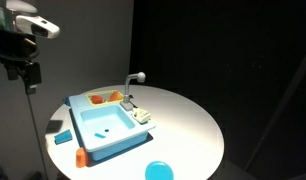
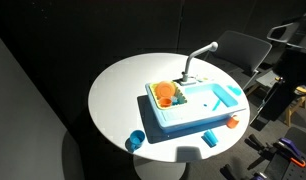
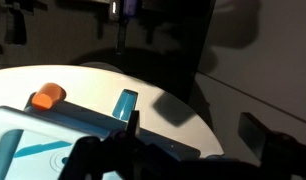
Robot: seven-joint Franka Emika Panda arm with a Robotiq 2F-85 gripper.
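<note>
Gripper [image 1: 30, 78] hangs high off the desk [image 1: 183, 120] edge, fingers spread wide; best approach to the nearest blue block [image 3: 125, 102]: descend centred, clear of the toy sink [image 3: 53, 128] rim.

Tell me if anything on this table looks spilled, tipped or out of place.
Nothing is spilled or broken. The toy sink sits flat on the table. Only the blue bowl stands out a little: it sits close to the table's edge.
</note>
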